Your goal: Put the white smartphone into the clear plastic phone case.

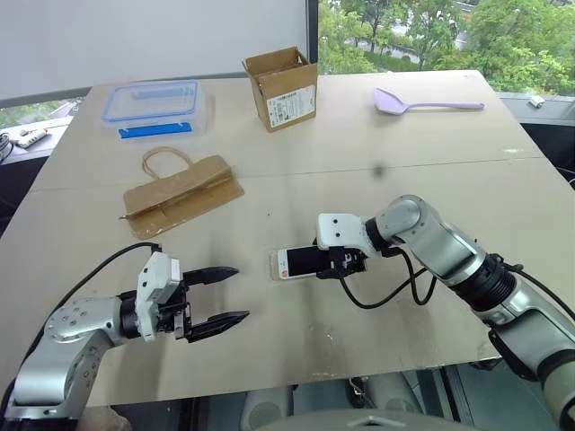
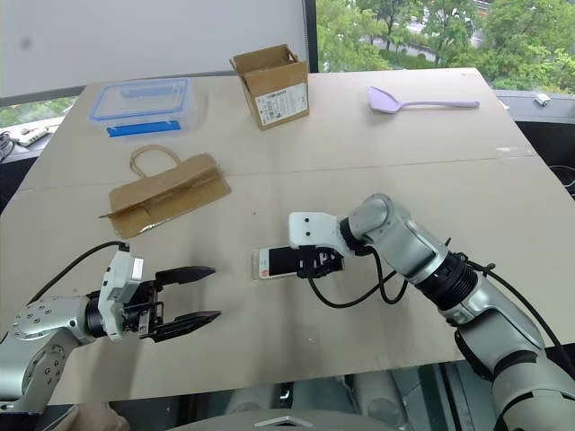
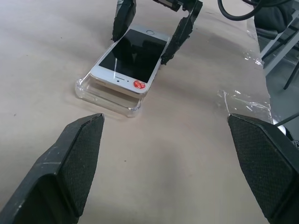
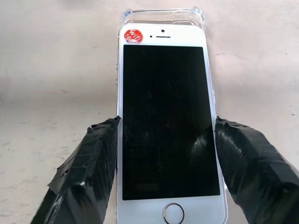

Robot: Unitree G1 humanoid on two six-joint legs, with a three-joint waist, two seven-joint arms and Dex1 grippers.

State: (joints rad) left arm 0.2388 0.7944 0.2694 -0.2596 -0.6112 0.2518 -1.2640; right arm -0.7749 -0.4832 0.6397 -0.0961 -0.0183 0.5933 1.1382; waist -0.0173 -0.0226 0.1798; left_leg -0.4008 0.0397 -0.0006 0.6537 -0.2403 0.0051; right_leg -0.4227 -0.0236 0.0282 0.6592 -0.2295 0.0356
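Left eye view, centre of frame: white smartphone (image 1: 301, 261) lying screen-up on the clear plastic phone case (image 3: 105, 97), upper end raised and short of the case's end rather than seated, as the left wrist view shows. Right gripper (image 1: 344, 261) just right of centre, black fingers (image 4: 88, 163) pressed against both long edges of the phone near its home-button end, clamped on it. Red round sticker (image 4: 133, 35) on the phone's top bezel. Left gripper (image 1: 226, 294) at lower left of frame, jaws spread wide, holding nothing, well apart from the phone and aimed toward it. Farther up the table (image 1: 296, 350): blue-rimmed clear container (image 1: 153, 106) upper left, cardboard box (image 1: 281, 87) upper centre, lilac spatula (image 1: 422, 101) upper right, flattened brown paper bag (image 1: 180, 190) left of centre.
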